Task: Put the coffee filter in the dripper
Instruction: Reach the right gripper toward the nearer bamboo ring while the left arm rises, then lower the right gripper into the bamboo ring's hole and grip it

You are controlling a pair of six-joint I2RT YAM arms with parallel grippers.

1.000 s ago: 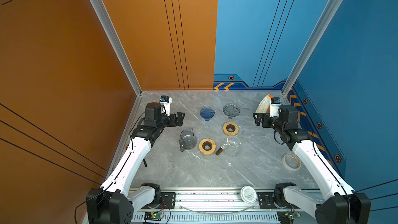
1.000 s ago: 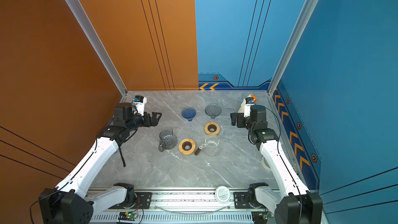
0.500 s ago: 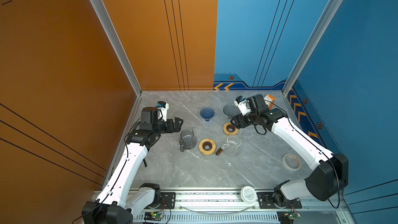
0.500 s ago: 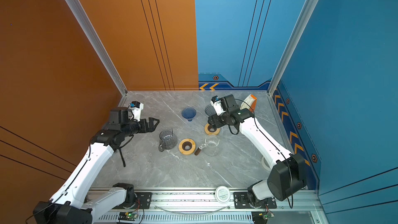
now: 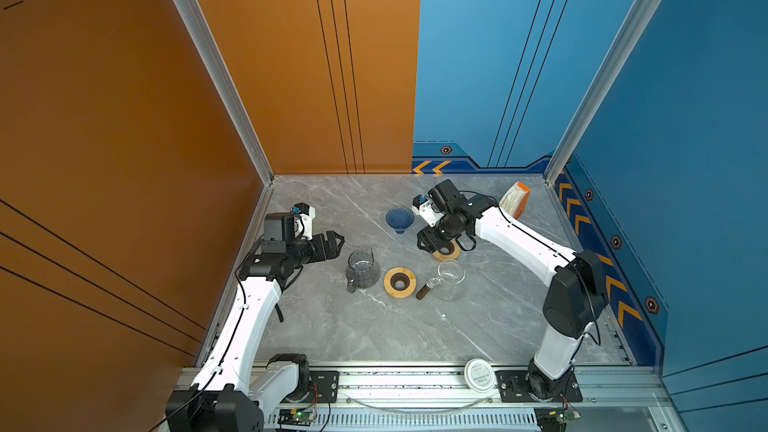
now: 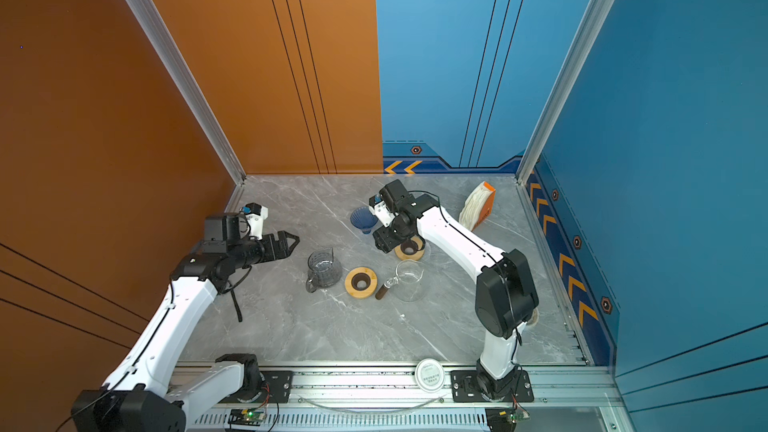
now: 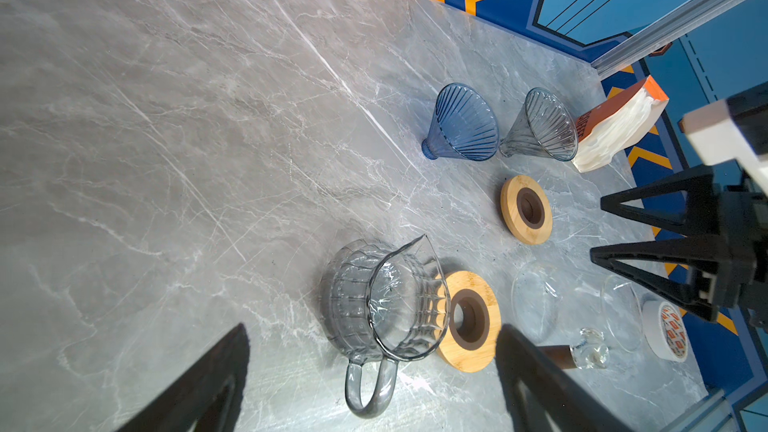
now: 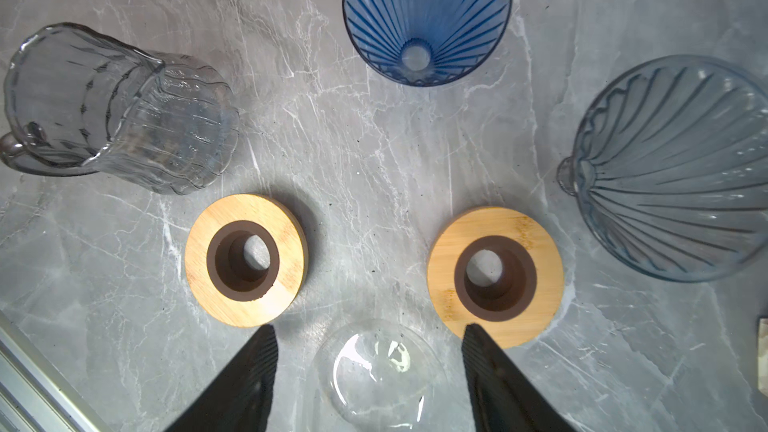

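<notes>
The coffee filters (image 5: 513, 201) are a white stack in an orange box leaning at the back right, also in the left wrist view (image 7: 615, 130). A blue dripper (image 5: 400, 218) (image 8: 426, 14) stands mid-table. Beside it is a grey glass dripper (image 8: 673, 168) (image 7: 540, 124), hidden under my right arm in both top views. My right gripper (image 5: 430, 241) (image 8: 368, 328) is open and empty, hovering over a clear glass carafe (image 8: 374, 367). My left gripper (image 5: 336, 238) (image 7: 372, 328) is open and empty, just left of a grey pitcher (image 5: 362, 270).
Two bamboo rings (image 8: 245, 218) (image 8: 494, 226) lie between the drippers and the carafe (image 5: 449, 282), which has a brown handle. A tape roll (image 7: 665, 334) lies at the right. A white lid (image 5: 479, 374) sits on the front rail. Walls close in the back and both sides.
My right arm has swung from beside the filter box to the table's middle, and its jaws have narrowed. My left gripper has shifted slightly forward toward the pitcher.
</notes>
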